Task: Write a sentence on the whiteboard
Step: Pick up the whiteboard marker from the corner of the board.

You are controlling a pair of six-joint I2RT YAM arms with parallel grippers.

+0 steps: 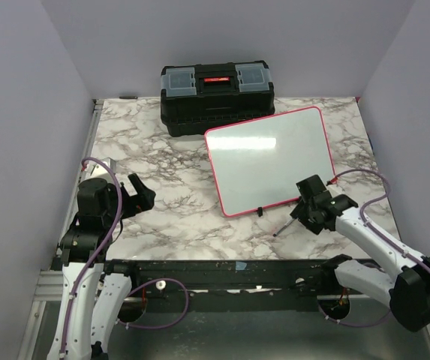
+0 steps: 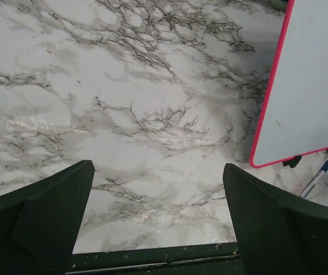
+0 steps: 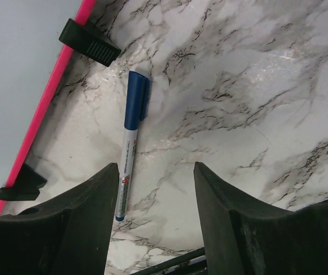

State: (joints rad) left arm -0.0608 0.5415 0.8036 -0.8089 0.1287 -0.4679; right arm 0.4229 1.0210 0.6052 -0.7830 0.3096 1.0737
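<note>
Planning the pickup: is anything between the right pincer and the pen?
Nothing visible does. The pen lies uncovered on the table beside the whiteboard, just ahead of the open right pincer, nearer one finger than the other.

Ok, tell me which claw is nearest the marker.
The right claw: the blue-capped marker lies at its fingertips; the left claw is far from it.

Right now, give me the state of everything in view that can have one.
Black plastic toolbox: lid shut.
White rectangular whiteboard with red-pink rim: lying on the marble table, no sentence written.
Blue-capped white marker: capped, lying on the table, ungripped.
Left claw: open, empty.
Right claw: open, straddling the marker.
</note>
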